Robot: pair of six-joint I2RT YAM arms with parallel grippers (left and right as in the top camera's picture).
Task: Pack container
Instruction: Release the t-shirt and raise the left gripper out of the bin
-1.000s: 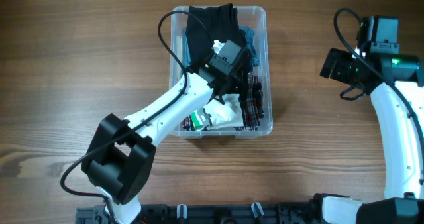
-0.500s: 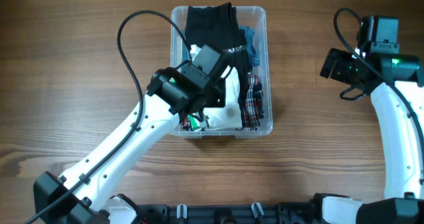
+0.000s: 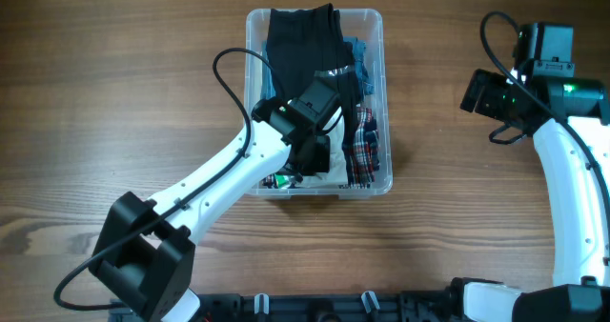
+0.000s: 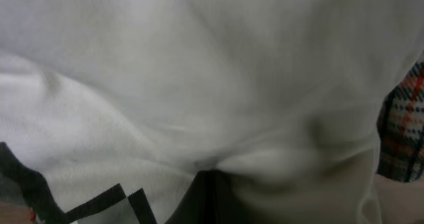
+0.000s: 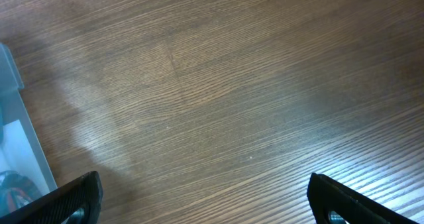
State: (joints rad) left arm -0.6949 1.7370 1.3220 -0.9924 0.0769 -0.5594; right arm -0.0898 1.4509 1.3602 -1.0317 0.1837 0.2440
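Observation:
The clear plastic container [image 3: 385,93] stands in the middle of the table, full of clothes: a black garment [image 3: 303,36], a plaid one [image 3: 363,150], a blue one [image 3: 363,55] and a white one [image 3: 329,172]. My left gripper [image 3: 311,152] reaches down into the container's near half. In the left wrist view the white garment [image 4: 199,71] fills the frame, and the dark fingers [image 4: 211,196] sit together with the cloth bunched at their tips. My right gripper [image 5: 205,204] is open and empty over bare wood, right of the container's corner [image 5: 13,118].
The right arm [image 3: 572,170] stands along the table's right side, its wrist at the far right. A small green-and-white item [image 3: 278,179] lies at the container's near left corner. Black mounts run along the near table edge.
The left gripper has moved from the container's middle toward its near half, and the arm's elbow has swung. The right arm has not moved.

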